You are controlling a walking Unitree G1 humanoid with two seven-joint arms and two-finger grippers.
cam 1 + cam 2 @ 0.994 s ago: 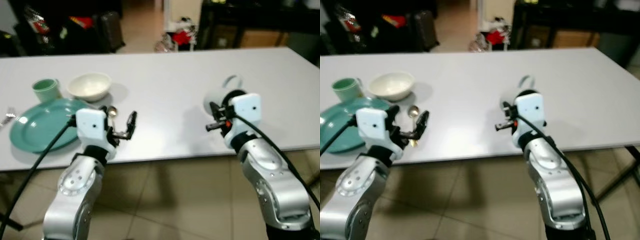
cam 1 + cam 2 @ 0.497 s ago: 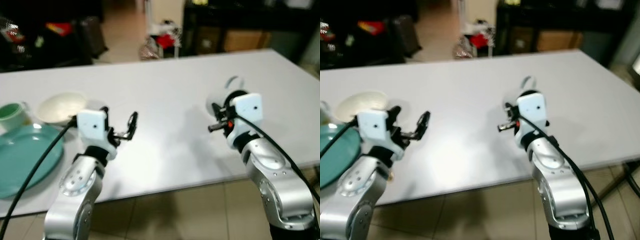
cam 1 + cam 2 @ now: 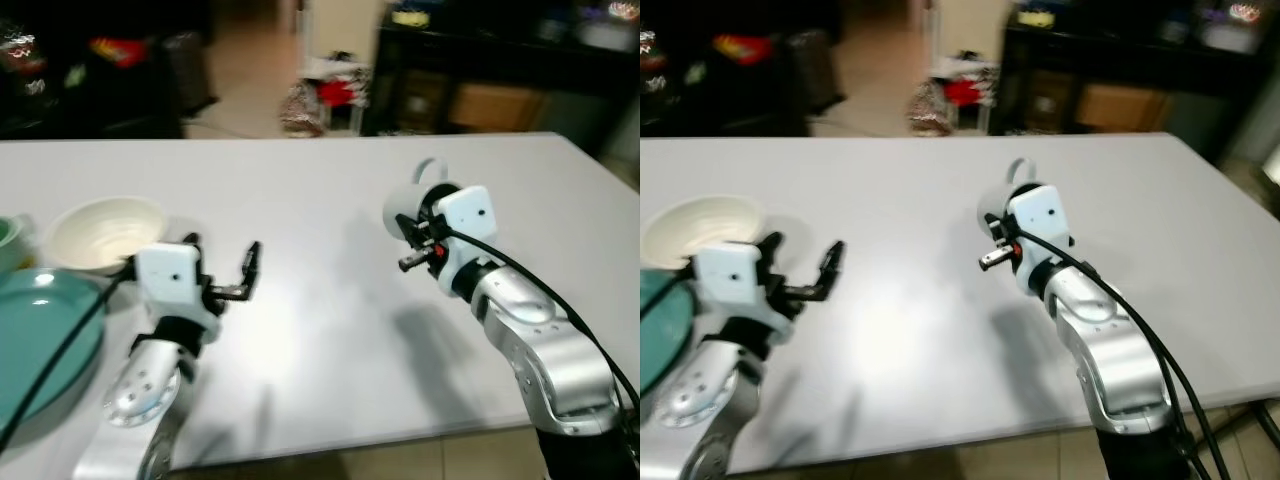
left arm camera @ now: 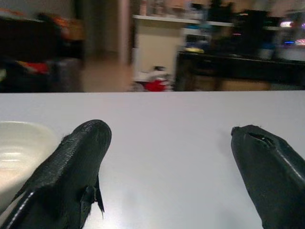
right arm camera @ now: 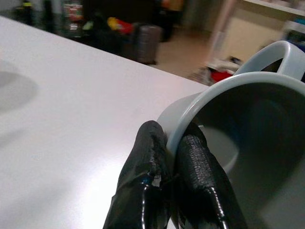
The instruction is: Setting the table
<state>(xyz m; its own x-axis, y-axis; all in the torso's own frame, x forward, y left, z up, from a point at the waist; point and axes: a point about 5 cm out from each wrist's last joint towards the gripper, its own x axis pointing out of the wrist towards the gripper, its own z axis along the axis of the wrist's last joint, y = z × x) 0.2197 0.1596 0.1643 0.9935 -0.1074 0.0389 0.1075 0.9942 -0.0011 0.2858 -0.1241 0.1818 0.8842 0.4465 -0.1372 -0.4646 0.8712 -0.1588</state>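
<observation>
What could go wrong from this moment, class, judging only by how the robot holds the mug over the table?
1. The right gripper pinches only the thin rim of the pale mug, one finger inside and one outside; the mug could twist or slip.
2. The mug seems to be held above the white table; a drop might chip it.
3. The left gripper, jaws open, sits close to the cream bowl and could knock it.

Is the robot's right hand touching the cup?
Touching. In the right wrist view, the right gripper pinches the rim of the grey mug: one black finger presses outside the wall and the other sits inside the mug.
</observation>
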